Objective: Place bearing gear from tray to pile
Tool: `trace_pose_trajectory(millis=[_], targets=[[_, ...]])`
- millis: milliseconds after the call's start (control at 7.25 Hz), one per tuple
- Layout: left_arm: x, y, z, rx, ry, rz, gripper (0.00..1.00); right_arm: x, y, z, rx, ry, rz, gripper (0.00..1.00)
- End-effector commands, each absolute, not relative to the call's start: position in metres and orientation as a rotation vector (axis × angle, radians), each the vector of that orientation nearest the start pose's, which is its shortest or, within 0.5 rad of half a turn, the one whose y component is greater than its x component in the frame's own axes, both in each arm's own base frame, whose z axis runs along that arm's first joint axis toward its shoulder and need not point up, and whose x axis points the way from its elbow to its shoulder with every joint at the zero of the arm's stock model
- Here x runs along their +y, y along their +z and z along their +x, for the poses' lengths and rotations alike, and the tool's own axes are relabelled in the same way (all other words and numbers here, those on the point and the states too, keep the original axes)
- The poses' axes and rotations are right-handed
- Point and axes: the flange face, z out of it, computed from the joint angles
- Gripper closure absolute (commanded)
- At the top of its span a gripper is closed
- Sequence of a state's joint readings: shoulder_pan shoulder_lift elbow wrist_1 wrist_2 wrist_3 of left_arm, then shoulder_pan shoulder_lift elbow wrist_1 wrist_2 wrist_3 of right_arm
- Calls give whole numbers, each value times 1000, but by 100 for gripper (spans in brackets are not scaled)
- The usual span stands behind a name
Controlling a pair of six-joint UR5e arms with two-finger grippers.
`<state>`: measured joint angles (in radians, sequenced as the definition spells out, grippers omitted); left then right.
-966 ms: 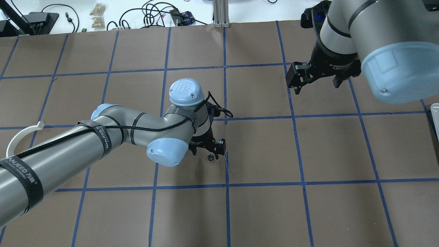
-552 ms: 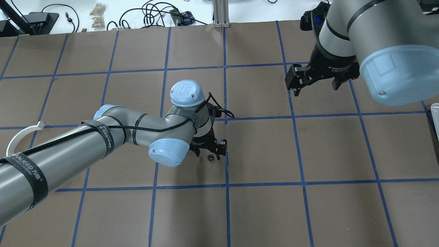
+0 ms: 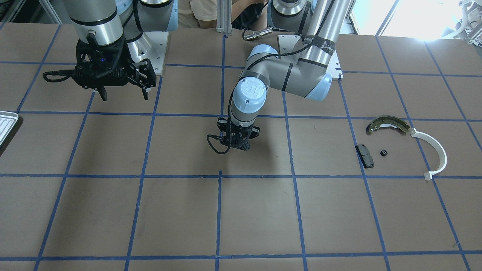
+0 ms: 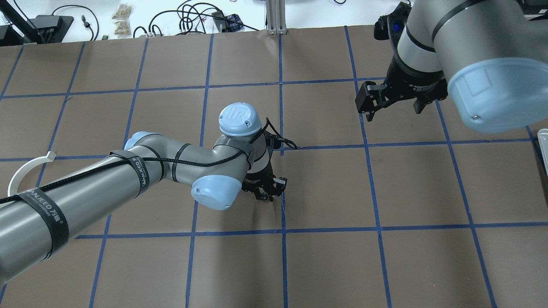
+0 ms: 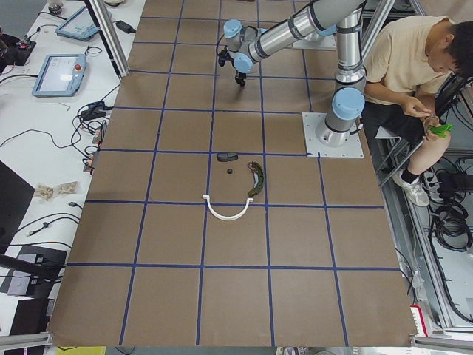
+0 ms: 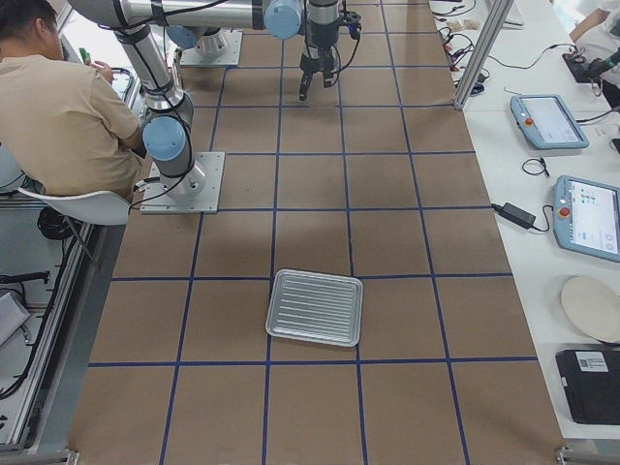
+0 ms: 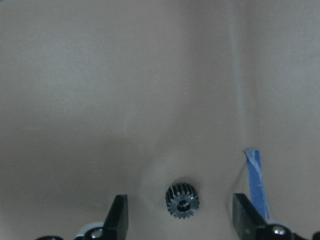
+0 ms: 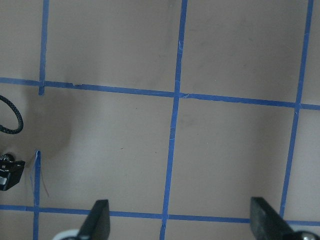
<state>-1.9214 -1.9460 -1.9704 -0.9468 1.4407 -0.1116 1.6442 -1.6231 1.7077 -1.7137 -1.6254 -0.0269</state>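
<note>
A small dark toothed bearing gear [image 7: 182, 201] lies on the brown table paper, beside a blue tape end. My left gripper [image 4: 267, 193] is open and low over it, with one finger [image 7: 118, 216] on each side of the gear and not touching it. In the overhead view the gear is hidden under the gripper. My right gripper [image 4: 391, 107] is open and empty, raised at the far right. The tray [image 6: 315, 307] is empty. The pile holds the brake shoe [image 3: 388, 123], the white arc [image 3: 437, 150], the dark brake pad [image 3: 365, 155] and a small dark round part [image 3: 383, 153].
The tray's corner shows at the edge of the front view [image 3: 5, 124]. An operator [image 5: 414, 66] sits beside the robot base. Tablets and cables lie on the white bench [image 6: 572, 165] beyond the table's far edge.
My left gripper has moved over the gear, which lay just in front of its fingers before and now sits between them. My right gripper has barely moved.
</note>
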Motion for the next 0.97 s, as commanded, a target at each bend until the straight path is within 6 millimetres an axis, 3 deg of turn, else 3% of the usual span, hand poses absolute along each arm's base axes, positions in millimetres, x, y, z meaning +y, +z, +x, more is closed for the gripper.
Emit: trace_pose_trajectory(millis=[0,276,414,552,690,828], targets=[[-439,172,-316,3192,275,396,100,-463,455,162,3191,-85,-154,0],[-447,195,-309,3208,204,381,100,-463,456,162,3191,-90,-152,0],[-467,215,-293,3220,176,324,100,-463,457,162,3190,-93,-152,0],[-497,240,-260,3220,221,276,100,-463,457,162,3191,-90,-152,0],[-533,276,-198,3222,285,250,100,-463,456,162,3191,-90,-152,0],[-557,303,-119,3238,355,226,100,-463,456,162,3191,-88,-152,0]])
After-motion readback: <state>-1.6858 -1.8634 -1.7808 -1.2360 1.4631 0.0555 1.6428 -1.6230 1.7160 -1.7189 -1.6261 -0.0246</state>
